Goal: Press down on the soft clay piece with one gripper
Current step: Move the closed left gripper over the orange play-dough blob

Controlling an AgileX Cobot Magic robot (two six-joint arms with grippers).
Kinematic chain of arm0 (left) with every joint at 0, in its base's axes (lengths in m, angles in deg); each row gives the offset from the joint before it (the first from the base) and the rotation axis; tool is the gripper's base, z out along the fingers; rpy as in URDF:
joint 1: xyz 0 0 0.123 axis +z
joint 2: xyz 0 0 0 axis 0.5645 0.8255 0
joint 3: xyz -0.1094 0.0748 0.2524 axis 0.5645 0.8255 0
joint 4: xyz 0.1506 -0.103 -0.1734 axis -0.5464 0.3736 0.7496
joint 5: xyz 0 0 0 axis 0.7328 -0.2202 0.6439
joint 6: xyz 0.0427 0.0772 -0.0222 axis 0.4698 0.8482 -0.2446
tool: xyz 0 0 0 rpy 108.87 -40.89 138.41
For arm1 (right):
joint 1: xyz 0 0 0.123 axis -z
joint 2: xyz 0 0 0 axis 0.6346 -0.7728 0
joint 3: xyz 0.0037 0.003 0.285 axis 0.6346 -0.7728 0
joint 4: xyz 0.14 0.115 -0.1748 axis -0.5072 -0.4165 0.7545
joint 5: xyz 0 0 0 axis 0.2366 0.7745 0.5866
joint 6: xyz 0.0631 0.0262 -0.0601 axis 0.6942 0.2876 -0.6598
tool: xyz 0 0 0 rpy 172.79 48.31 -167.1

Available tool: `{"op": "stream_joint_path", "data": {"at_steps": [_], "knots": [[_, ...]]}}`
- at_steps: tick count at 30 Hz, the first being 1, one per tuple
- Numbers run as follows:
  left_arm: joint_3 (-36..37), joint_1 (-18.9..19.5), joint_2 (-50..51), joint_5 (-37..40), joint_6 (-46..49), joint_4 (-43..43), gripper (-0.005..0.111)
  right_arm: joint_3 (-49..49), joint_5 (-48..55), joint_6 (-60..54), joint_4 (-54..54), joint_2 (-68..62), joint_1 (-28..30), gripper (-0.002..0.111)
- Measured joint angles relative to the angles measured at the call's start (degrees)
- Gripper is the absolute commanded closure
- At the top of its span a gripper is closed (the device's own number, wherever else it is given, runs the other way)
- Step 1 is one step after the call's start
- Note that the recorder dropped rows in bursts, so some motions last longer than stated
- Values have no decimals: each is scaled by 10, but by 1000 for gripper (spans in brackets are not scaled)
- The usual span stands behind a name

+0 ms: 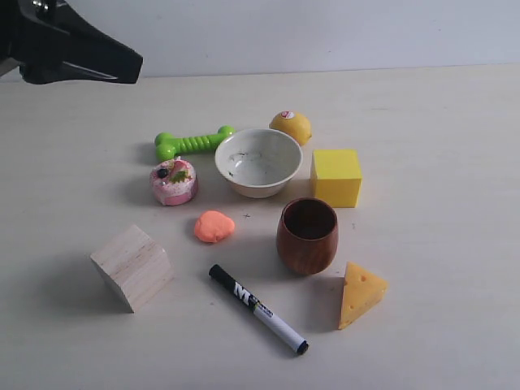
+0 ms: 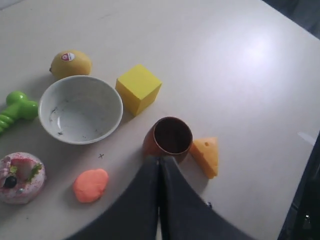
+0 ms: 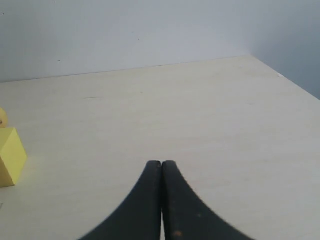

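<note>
The soft clay piece (image 1: 214, 226) is a small salmon-orange blob lying on the table between the pink toy cake and the wooden cup; the left wrist view shows the clay (image 2: 90, 184) too. My left gripper (image 2: 159, 159) is shut with nothing in it and hangs high above the table, well away from the clay. In the exterior view only a black part of the left arm (image 1: 69, 50) shows at the top left corner. My right gripper (image 3: 161, 163) is shut and empty over bare table; it is out of the exterior view.
Round the clay stand a pink toy cake (image 1: 173, 180), a white bowl (image 1: 258, 162), a dark wooden cup (image 1: 307, 236), a wooden cube (image 1: 132, 267) and a black marker (image 1: 257, 309). Farther off are a green toy bone (image 1: 192, 142), a lemon (image 1: 291, 126), a yellow cube (image 1: 335, 176) and a cheese wedge (image 1: 360, 293).
</note>
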Motion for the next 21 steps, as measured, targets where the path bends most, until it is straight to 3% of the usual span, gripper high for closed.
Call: {"op": "stream_joint_path", "data": {"at_steps": [11, 14, 19, 21], "knots": [[-25, -14, 36, -12, 39, -6, 106, 0, 0, 0, 0, 0, 0, 108], [-80, -51, 94, 27, -2, -69, 106, 0, 0, 0, 0, 0, 0, 108], [-165, -122, 200, 58, -176, -289, 106, 0, 0, 0, 0, 0, 0, 108], [-190, -138, 239, 74, -221, -325, 106, 0, 0, 0, 0, 0, 0, 108]]}}
